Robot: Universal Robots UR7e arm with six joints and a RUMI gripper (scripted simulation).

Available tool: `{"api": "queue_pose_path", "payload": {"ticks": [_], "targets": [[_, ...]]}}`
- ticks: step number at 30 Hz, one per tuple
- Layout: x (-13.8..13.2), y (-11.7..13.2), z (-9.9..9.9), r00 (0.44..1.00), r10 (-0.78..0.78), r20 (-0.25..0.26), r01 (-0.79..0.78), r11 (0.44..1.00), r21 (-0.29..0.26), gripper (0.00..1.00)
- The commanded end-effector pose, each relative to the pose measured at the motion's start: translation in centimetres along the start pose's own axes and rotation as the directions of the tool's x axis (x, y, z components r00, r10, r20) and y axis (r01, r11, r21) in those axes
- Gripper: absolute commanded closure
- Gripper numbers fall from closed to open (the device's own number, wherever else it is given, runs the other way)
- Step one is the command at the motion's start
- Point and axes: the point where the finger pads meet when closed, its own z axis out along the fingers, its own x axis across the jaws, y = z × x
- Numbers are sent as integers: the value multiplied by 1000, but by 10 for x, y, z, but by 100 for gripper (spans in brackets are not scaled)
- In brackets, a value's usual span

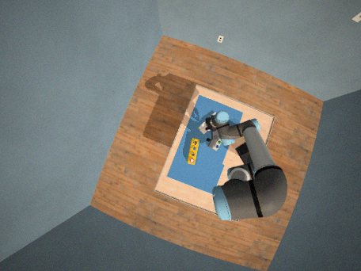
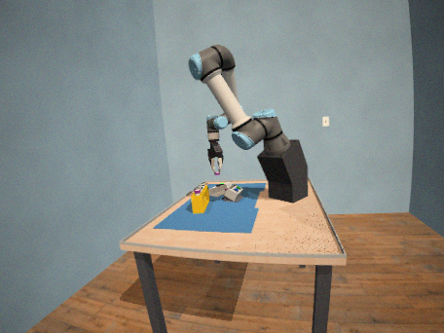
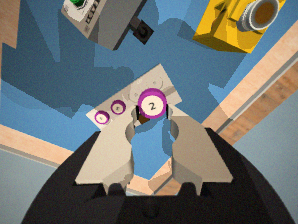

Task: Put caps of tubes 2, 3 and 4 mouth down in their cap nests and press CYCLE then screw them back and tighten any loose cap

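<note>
My gripper is shut on cap 2, a purple-rimmed cap with its white "2" face toward the wrist camera. It hangs well above the table. Below, the pale cap tray holds two purple-rimmed caps, cap 3 and cap 4; their digits are blurred. The yellow decapping station has a cap on the tube 1 end. The other tubes look uncapped. The lamps' state is not clear.
The key housing, with its green key and blue key, stands near the tray, on the arm-base side. The decapping station stands to one side of the tray. A black fitting sticks out beside the housing.
</note>
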Motion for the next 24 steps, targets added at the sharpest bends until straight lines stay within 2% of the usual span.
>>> {"api": "queue_pose_path", "payload": {"ticks": [1,2,3,5,8,10,11,13,14,16,24], "targets": [[14,-15,-1,975,223,17,-222,975,-21,100],[20,-21,0,953,303,15,-303,953,-22,100],[20,-21,0,953,303,15,-303,953,-22,100],[31,-33,0,897,442,10,-442,897,-23,100],[31,-33,0,889,457,11,-457,889,-24,100],[43,-46,0,801,598,7,-598,801,-26,100],[43,-46,0,801,598,7,-598,801,-26,100],[54,-58,1,706,709,2,-708,705,-25,100],[54,-58,1,691,723,2,-723,691,-27,100],[65,-70,1,598,802,-1,-801,597,-26,100],[94,-101,2,596,803,-1,-802,596,-27,100]]}}
